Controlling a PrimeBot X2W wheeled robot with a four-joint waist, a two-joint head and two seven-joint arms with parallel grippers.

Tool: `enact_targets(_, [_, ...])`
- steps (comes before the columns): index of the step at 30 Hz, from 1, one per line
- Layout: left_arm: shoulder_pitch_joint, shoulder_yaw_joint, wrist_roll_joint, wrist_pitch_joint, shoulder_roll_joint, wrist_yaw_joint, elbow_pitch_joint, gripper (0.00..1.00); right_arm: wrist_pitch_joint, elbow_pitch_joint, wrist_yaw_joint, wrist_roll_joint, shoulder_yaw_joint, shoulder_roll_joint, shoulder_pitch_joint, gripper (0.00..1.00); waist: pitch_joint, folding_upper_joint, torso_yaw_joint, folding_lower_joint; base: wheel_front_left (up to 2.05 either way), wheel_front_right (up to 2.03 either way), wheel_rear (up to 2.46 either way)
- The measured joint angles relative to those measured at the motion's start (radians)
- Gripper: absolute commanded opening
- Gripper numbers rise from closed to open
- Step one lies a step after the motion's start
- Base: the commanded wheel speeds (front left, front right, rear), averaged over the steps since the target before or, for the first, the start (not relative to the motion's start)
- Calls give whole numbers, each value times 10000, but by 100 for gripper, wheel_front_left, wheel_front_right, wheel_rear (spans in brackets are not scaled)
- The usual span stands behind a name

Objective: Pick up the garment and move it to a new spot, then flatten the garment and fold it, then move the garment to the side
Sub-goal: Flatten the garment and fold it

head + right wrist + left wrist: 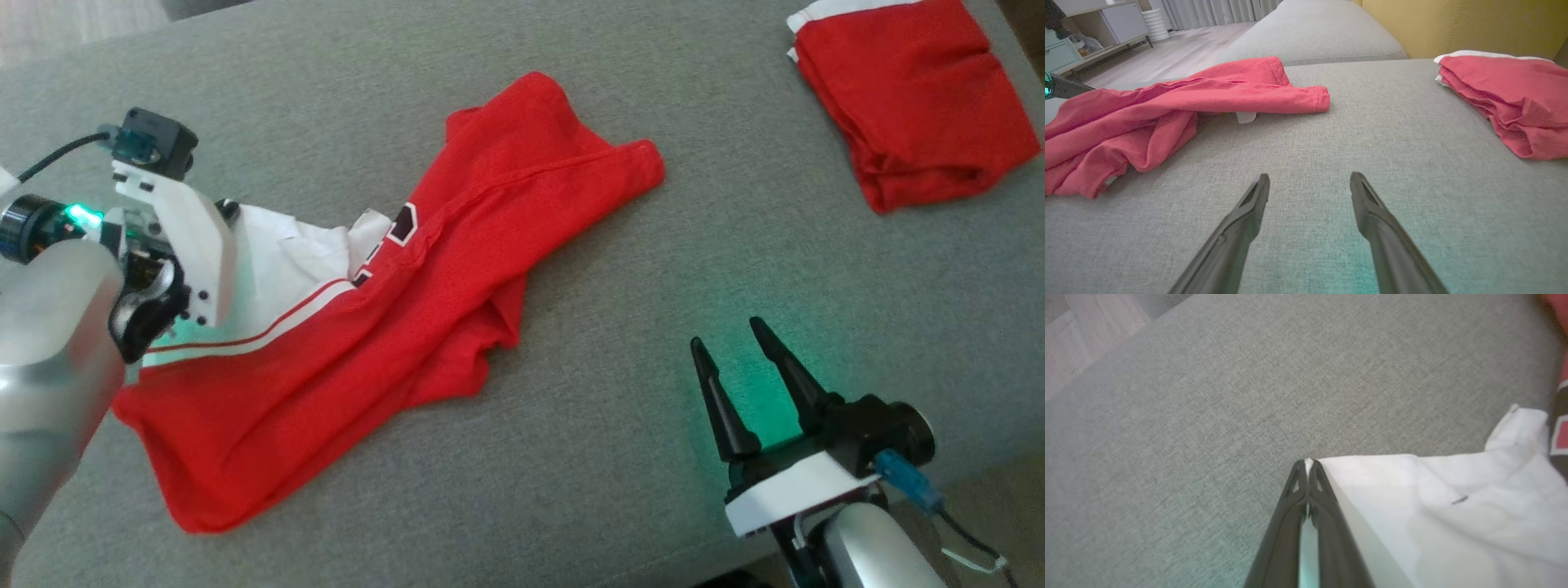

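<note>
Grey sofa cushion carries everything. Red garment lies crumpled on my left half, long axis running near-left to far-right. Second red folded piece sits far right. My left hand is pinched together on white corner at garment's left end. My right hand has fingers apart, empty, well apart from garment's right side. I judge lift starts from left.

The garment is a red jersey with a white panel, a white-and-red stripe and black-edged lettering. It lies crumpled and partly folded over itself on the grey cushion. In the head view it stretches from about 7 o'clock up toward 1 o'clock, with one sleeve end pointing to 2 o'clock. Its white corner at 9 o'clock is pinched in the closed jaws of the left gripper.
</note>
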Motion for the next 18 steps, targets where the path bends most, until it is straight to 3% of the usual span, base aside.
enact_targets(3, [-48, -314, -134, -307, 123, 0, -366, 0, 0, -86, -2, 0, -107, 4, -98, 100, -29, 0, 148, 0, 0, 0, 0])
enact_targets(10, [-555, -665, 585, -2391, 196, 0, -708, 0, 0, -265, 0, 709, -533, -163, -621, 100, -186, 0, 780, 0, 0, 0, 0])
enact_targets(18, [-1264, -995, 826, -2997, 84, 0, -1281, 0, 245, 2696, 0, 2236, -23, -2040, -3330, 100, -160, 0, 1789, 0, 0, 0, 0])
